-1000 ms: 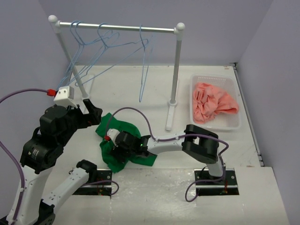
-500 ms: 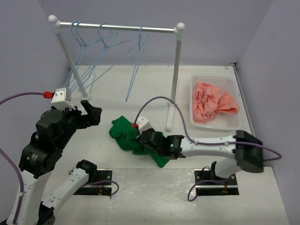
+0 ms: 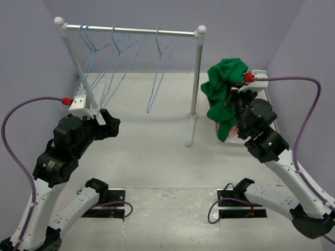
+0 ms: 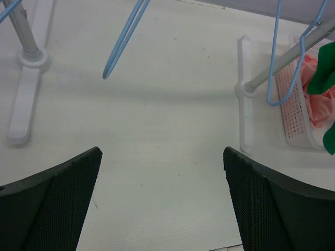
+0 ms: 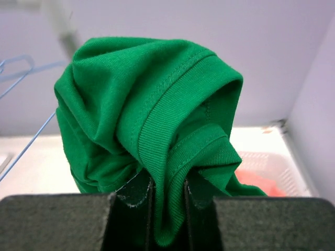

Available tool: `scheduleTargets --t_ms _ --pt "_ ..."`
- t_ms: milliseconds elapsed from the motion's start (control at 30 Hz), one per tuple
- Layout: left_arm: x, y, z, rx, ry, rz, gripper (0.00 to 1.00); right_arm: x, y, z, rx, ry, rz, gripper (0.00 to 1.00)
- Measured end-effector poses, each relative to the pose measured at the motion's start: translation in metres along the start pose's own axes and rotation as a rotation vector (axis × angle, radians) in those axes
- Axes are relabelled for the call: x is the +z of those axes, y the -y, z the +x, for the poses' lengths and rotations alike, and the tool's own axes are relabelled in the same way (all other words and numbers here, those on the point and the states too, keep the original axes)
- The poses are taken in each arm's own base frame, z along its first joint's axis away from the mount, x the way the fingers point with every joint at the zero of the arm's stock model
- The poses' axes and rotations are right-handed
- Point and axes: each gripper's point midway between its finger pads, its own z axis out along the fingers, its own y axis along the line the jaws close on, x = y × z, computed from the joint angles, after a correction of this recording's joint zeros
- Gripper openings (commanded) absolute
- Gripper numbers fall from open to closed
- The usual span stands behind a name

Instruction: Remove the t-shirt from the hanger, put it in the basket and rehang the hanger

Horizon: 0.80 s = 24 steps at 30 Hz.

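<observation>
The bright green t-shirt (image 3: 222,91) hangs bunched in the air at the right, above the basket and off any hanger. My right gripper (image 5: 167,184) is shut on a fold of the t-shirt (image 5: 152,115); its ribbed hem is pinched between the two pads. Seen from the top, the cloth covers part of the right gripper (image 3: 232,104). Several bare light-blue wire hangers (image 3: 157,68) hang on the rail, and I cannot tell which one held the shirt. My left gripper (image 3: 111,125) stands open over bare table at the left, with nothing between its fingers (image 4: 63,188).
The white clothes rack (image 3: 131,30) spans the back, its right post and foot (image 3: 190,125) standing beside the t-shirt. A white basket (image 4: 296,107) with pink cloth (image 4: 315,107) sits at the right, mostly hidden in the top view. A hanger tip (image 4: 123,44) dangles ahead of the left gripper.
My right arm has swung from the front middle of the table up to the right, carrying the t-shirt off the table to above the basket. The hangers have swung slightly; the left arm barely shifted.
</observation>
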Motion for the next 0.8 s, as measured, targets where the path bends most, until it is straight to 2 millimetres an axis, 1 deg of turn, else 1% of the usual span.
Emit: scheduleTargets --t_ms 100,167,233,267,300,367,400,433,500,567,600,667,700,733,767,800 --pt "0.005 0.000 0.002 0.002 -0.004 -0.002 1.00 0.009 0.028 -0.038 -0.036 0.065 0.070 0.00" --pt "0.007 0.001 0.002 0.002 -0.002 -0.001 1.00 0.014 0.041 -0.059 -0.053 0.099 0.098 0.00" --pt "0.008 0.001 0.002 0.002 -0.003 -0.001 1.00 0.020 0.055 -0.074 -0.072 0.122 0.133 0.00" --pt "0.008 0.000 0.002 0.002 -0.003 -0.002 1.00 0.024 0.061 -0.078 -0.081 0.128 0.151 0.00" --pt "0.008 0.000 0.002 0.002 -0.002 -0.004 1.00 0.030 0.069 -0.078 -0.088 0.125 0.170 0.00" --pt "0.008 -0.001 0.002 0.001 0.000 -0.008 1.00 0.040 0.085 -0.070 -0.099 0.104 0.199 0.00" --pt "0.008 -0.001 0.002 0.001 0.000 -0.010 1.00 0.046 0.093 -0.059 -0.092 0.083 0.213 0.00" --pt "0.008 -0.001 0.002 0.001 0.001 -0.012 1.00 0.051 0.101 -0.045 -0.085 0.053 0.225 0.00" --pt "0.008 -0.003 0.001 0.000 0.002 -0.020 1.00 0.058 0.119 -0.003 -0.065 -0.030 0.258 0.00" --pt "0.009 -0.004 0.001 -0.004 0.002 -0.032 1.00 0.064 0.131 0.053 -0.033 -0.146 0.280 0.00" --pt "0.009 -0.005 0.001 -0.006 0.002 -0.037 1.00 0.065 0.138 0.087 -0.014 -0.216 0.299 0.00" --pt "0.012 -0.005 0.000 -0.007 -0.004 -0.045 1.00 0.064 0.148 0.150 0.020 -0.358 0.332 0.16" --pt "0.013 -0.005 -0.001 -0.008 -0.006 -0.050 1.00 0.062 0.152 0.179 0.034 -0.427 0.350 0.26" --pt "0.015 -0.005 -0.002 -0.010 -0.007 -0.053 1.00 0.055 0.156 0.211 0.056 -0.517 0.373 0.52" --pt "0.017 -0.004 -0.002 -0.011 -0.010 -0.056 1.00 0.050 0.159 0.233 0.059 -0.581 0.389 0.68" --pt "0.018 -0.004 -0.002 -0.010 -0.015 -0.062 1.00 0.043 0.159 0.250 0.072 -0.636 0.402 0.93"
